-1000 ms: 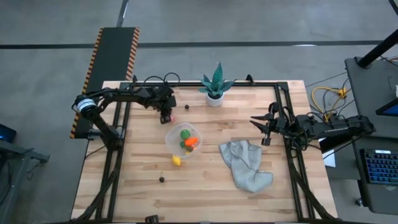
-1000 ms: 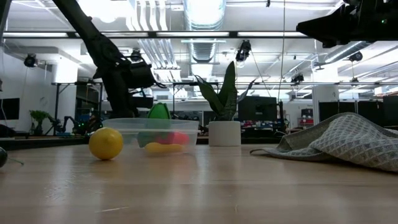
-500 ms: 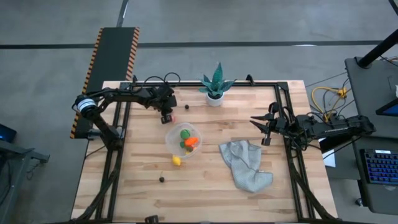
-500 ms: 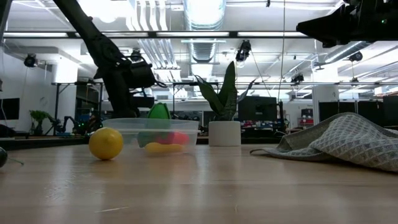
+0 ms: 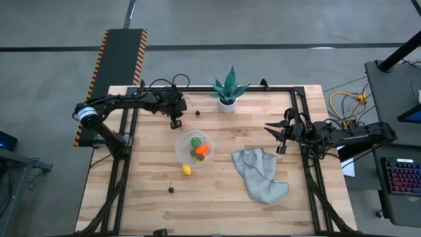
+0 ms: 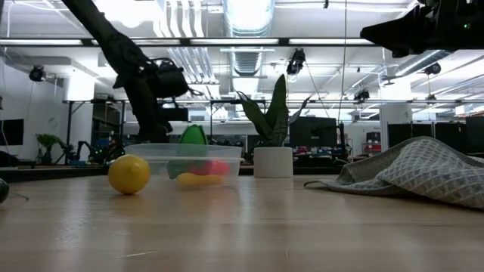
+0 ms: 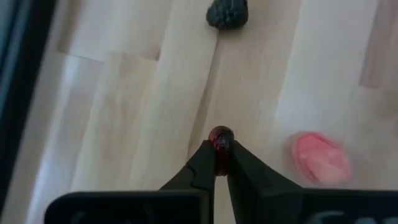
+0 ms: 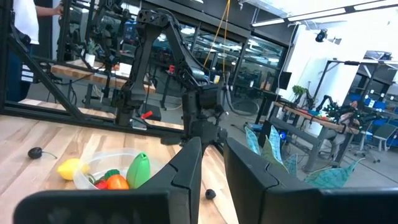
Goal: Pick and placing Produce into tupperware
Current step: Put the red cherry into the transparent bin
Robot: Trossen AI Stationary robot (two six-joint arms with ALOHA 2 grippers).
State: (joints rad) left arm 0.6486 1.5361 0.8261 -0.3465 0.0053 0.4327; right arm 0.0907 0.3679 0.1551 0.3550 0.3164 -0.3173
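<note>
The tupperware (image 5: 186, 146) stands mid-table with green, orange and red produce inside. A yellow lemon (image 5: 187, 170) and a dark piece (image 5: 171, 189) lie on the wood nearer the front. A dark berry (image 7: 227, 12) and a pink piece (image 7: 317, 155) lie near my left gripper (image 7: 221, 149). That gripper is just beyond the tupperware and slightly left, pointing steeply down and shut on a tiny dark-red piece (image 7: 221, 137). My right gripper (image 8: 214, 162) waits at the table's right edge, level and open with nothing between its fingers. My left gripper pinches the tiny dark-red piece (image 7: 221, 140) between its two fingertips, at their very ends. The fingers come steeply from above, slanting toward the table's right side. I cannot tell whether the piece is clear of the wood.
A spiky green plant in a white pot (image 5: 227, 92) stands at the far edge. A crumpled grey cloth (image 5: 260, 172) lies right of the tupperware. Black frame rails (image 5: 125, 158) run along the table's left and right sides.
My left gripper has risen a little above the table beside the tupperware. Nothing else has moved.
</note>
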